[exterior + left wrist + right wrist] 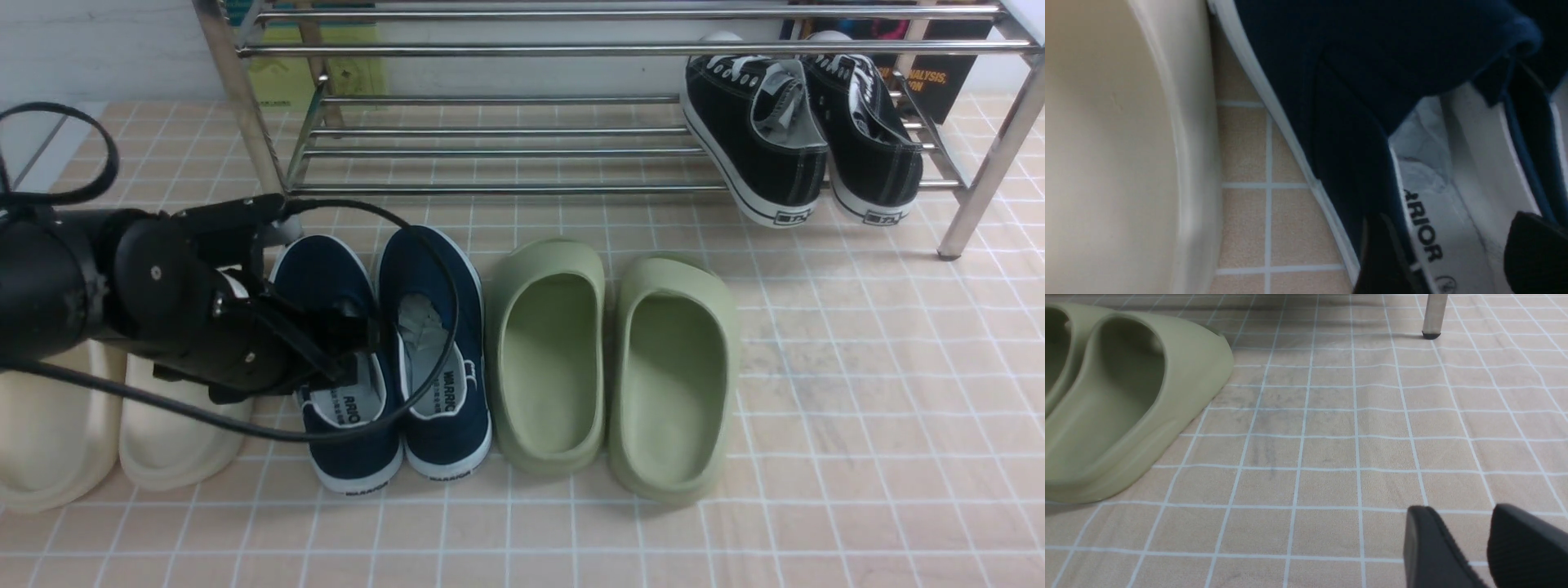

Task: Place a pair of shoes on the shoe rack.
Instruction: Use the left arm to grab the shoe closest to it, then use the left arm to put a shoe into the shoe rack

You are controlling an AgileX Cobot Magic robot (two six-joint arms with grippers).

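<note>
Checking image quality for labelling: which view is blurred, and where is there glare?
Left wrist view: soft and dim, too close to the navy shoe; front view: sharp, glints on the rack bars; right wrist view: evenly lit, tiles crisp.

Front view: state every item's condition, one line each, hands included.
pair of shoes: on floor, unracked.
shoe rack: standing upright.
black sneakers: on rack's lower shelf.
green clogs: on floor.
cream clogs: on floor, partly hidden.
left hand: open at left navy shoe's opening.
right hand: open, empty.
</note>
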